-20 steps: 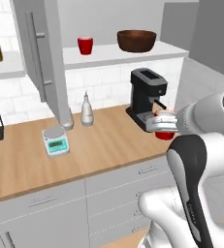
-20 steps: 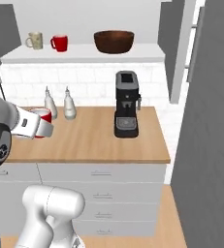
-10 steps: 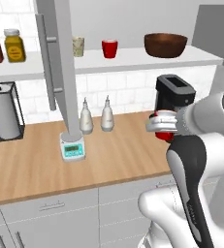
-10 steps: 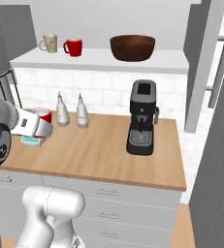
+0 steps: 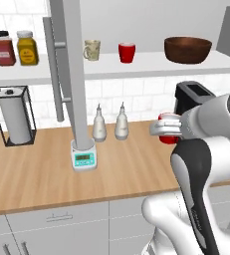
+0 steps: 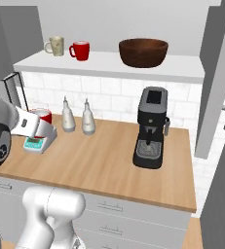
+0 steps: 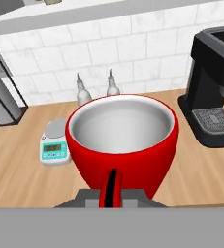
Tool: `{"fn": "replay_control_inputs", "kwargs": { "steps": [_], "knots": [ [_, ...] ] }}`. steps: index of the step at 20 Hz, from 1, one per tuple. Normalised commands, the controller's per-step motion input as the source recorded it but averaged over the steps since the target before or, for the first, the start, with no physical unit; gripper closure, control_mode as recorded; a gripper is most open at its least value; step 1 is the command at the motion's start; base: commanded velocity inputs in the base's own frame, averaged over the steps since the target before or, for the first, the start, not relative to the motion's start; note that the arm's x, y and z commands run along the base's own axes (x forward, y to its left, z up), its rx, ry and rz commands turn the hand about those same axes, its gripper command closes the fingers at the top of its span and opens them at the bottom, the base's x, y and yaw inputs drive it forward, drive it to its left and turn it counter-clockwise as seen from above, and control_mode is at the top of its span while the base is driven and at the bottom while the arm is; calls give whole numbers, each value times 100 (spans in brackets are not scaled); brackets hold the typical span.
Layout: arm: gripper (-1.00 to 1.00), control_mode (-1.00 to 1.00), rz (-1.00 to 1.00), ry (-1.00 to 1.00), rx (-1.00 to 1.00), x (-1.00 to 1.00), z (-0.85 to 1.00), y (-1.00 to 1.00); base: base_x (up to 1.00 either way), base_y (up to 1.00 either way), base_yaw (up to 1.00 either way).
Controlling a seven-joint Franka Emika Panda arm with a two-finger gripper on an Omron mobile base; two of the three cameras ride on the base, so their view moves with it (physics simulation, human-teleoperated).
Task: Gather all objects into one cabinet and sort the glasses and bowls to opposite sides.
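1. The claw [image 5: 162, 130] is clamped on a glossy red cup [image 7: 123, 145], held upright above the wooden tabletop [image 5: 47, 174]; in the hand view the cup's pale inside faces the camera and a thin red handle runs down toward the claw.
2. In the left base view this held cup [image 5: 169, 130] sits just in front of the black coffee machine [image 5: 192, 99]. In the right base view it [image 6: 42, 116] hangs over the tabletop's left end, near the small white kitchen scale with a teal display [image 6: 36, 144].
3. On the white shelf floor of the open wall cabinet [image 6: 109, 65] stand, left to right, a beige patterned mug [image 6: 55, 46], a 2nd red cup [image 6: 80, 50] just beside it, and, well apart to the right, a wide dark brown wooden bowl [image 6: 143, 52].
4. The cabinet's grey door with a long bar handle [image 5: 69, 74] stands open, edge-on in the left base view.
5. 2 pale slim-necked bottles [image 5: 109, 124] stand side by side against the white tile wall.
6. A paper towel roll in a black wire holder [image 5: 14, 119] stands at the tabletop's left.
7. 2 lidded spice jars [image 5: 14, 49], 1 red and 1 yellow, sit on the tiled shelf left of the door.
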Motion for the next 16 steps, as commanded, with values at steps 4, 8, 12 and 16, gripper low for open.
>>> {"fn": "replay_control_inputs", "kwargs": {
  "steps": [4, 8, 12, 16],
  "knots": [
    [100, 100, 0, 0, 0, 0, 0, 0, 0, 0, 0],
    [100, -100, 1, -7, 4, -4, 34, 0, 0, 3, 0],
    [100, -100, 10, -23, 11, 11, 91, 3, 0, 0, 0],
    [100, -100, 12, -8, 8, 59, 96, 23, 0, 0, 0]
  ]
}}
